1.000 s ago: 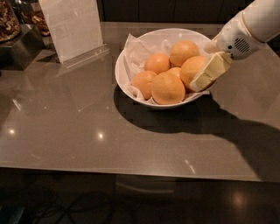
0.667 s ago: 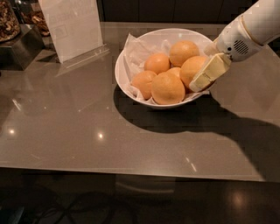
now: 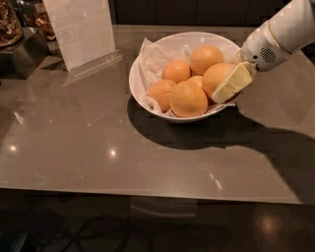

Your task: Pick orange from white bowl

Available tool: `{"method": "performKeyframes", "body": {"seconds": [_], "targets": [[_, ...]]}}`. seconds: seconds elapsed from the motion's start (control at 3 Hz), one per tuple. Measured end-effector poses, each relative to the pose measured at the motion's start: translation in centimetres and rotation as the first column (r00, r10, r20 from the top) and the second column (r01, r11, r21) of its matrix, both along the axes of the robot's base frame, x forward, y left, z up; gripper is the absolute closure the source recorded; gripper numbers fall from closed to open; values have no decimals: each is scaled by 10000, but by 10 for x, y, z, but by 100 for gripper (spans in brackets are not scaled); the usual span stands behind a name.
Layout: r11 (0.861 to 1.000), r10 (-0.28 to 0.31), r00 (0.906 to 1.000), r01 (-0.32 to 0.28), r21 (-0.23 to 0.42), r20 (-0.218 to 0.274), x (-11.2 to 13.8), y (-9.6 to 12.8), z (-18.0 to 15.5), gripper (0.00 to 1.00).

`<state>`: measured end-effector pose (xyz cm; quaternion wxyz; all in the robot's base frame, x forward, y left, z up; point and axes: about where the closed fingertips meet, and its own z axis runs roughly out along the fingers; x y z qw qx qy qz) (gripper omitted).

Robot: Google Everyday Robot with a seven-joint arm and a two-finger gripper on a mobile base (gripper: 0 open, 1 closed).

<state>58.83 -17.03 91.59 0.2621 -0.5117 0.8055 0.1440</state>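
Claw rests against round orange inside white bowl; grip cannot be told.

Random background stuff around the counter

A glossy grey-brown countertop is taking up most of the shot and it's bouncing back a few little light spots. A clear acrylic sign holder with a white sheet in it is standing at the back left. Left of that, a dark metal box is sitting at the edge, with what's looking like a jar of nuts right by it, though it's hard to say for sure. A big dark shadow is spreading over the counter's right side, below the gripper that's hanging at the upper right. Dark cabinet fronts are running along the back.
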Motion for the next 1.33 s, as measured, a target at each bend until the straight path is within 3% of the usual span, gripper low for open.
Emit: {"method": "performKeyframes", "body": {"seconds": [1.0, 1.33], "targets": [[10000, 69, 9999, -69, 57, -75, -6, 0, 2, 95], [9987, 375, 9987, -386, 319, 345, -13, 1, 10, 100]]}}
